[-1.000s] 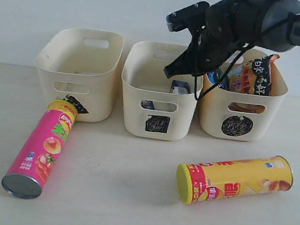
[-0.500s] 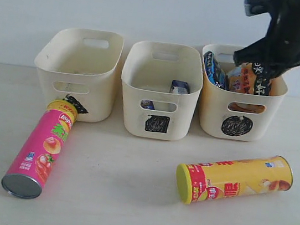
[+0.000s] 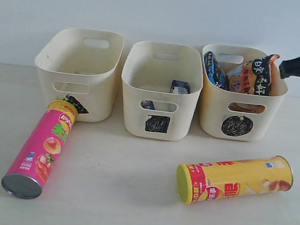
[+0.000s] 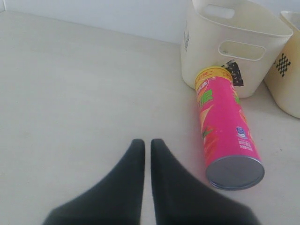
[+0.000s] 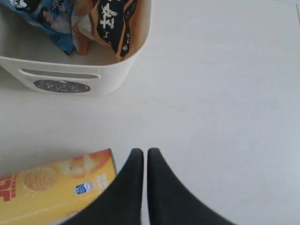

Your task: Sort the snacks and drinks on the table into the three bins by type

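Lying unsorted on the table (image 3: 121, 198): pink tube (image 3: 41, 150) against leftmost bin (image 3: 49, 76), yellow tube (image 3: 235, 180) before circle bin (image 3: 211, 115). Packets (image 3: 256, 74) propped inside it; drinks (image 3: 180, 87) probably in square bin (image 3: 135, 96). Left claw (image 4: 146, 141), right claw (image 5: 143, 151) shut, empty.

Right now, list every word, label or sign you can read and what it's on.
No word reads clearly.
Black scribbled square, on the middle bin.
Black scribbled circle, on the right bin.
Black mark on the left bin, half hidden by the pink tube.
Print on pink tube, yellow tube, orange-black packet: too blurred.
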